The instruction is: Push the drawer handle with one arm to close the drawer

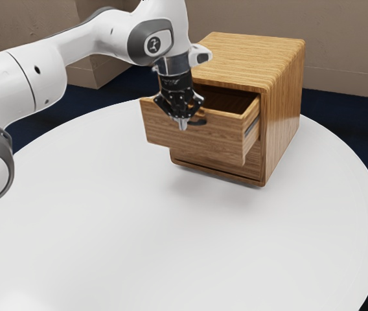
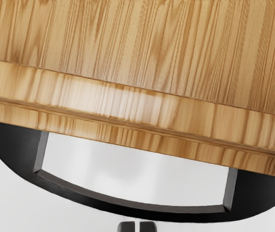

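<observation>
**Drawer (image 1: 216,139) Stands Open, Our Gripper (image 1: 183,124) Just Outside Its Handle (image 2: 128,209)**

We have the upper drawer sticking well out of the wooden cabinet (image 1: 282,110), its front toward the near side of the white surface (image 1: 138,246). The dark, curved handle is fixed to that front, bowing outward, with an opening between its bar and the wood.

Our jaws point down and stand narrow, their tips nearly together with a slim gap between them and nothing held. They are just beside the outer side of the handle's bar, near its middle; we cannot tell whether they touch it.

The cabinet stands upright toward the surface's far edge, on the exterior view's right. Our white arm (image 1: 48,71) reaches in from the exterior view's left, over the surface. Beyond the round edge we see dark blue floor (image 1: 343,115) and a brownish wall (image 1: 349,39).
</observation>
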Tool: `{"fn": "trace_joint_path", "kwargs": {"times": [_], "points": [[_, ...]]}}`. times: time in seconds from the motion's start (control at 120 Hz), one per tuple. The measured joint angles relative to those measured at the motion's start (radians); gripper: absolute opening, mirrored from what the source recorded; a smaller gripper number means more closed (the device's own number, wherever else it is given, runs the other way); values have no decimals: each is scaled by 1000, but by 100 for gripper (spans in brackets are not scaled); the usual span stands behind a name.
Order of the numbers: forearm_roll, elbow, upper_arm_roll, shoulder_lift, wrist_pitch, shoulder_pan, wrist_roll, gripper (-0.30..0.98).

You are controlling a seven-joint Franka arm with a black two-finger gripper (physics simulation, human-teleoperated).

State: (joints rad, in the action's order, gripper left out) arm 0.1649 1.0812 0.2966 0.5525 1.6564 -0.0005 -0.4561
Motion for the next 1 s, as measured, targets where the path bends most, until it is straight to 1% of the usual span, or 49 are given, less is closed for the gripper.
{"fn": "trace_joint_path", "kwargs": {"times": [0.158, 0.35, 0.617, 1.0], "points": [[1, -27, -22, 33, 28, -11, 12, -10], [0, -49, -27, 48, 78, -13, 28, -10], [0, -75, -27, 93, 192, -17, 47, -10], [0, -160, -40, 167, 339, -32, 78, -10]]}}
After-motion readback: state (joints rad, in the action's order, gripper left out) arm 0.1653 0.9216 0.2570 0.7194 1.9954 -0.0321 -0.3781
